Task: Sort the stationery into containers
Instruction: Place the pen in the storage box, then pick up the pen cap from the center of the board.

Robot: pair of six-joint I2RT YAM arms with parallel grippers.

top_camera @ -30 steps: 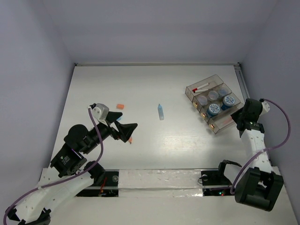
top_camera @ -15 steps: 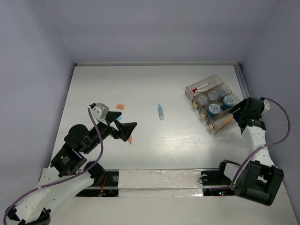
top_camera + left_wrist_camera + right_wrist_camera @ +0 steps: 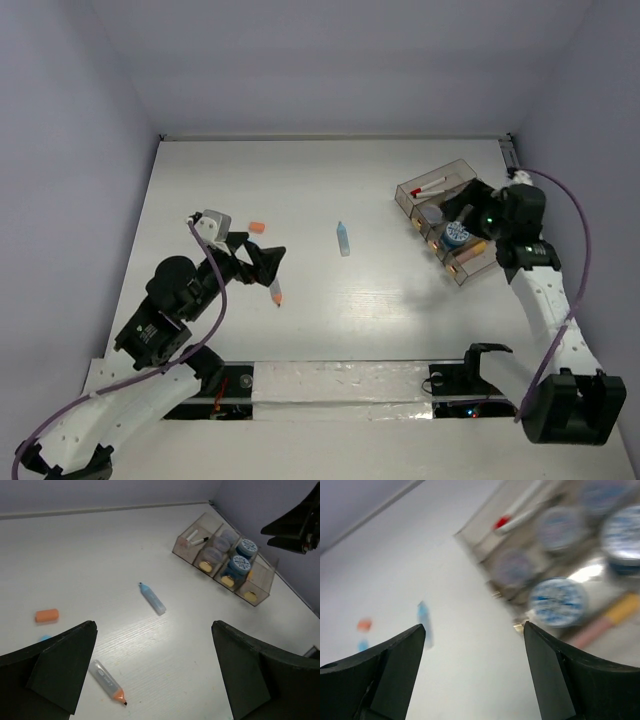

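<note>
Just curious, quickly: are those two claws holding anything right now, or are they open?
Left gripper: open, holding nothing.
Right gripper: open, holding nothing.

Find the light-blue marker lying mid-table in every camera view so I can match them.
Top external: the light-blue marker lies near the centre, left of the tray.
Left wrist: it lies at the centre of the picture, lower left of the tray.
Right wrist: blurred, at lower left, left of the tray.
Shared landmark: the tray.
</note>
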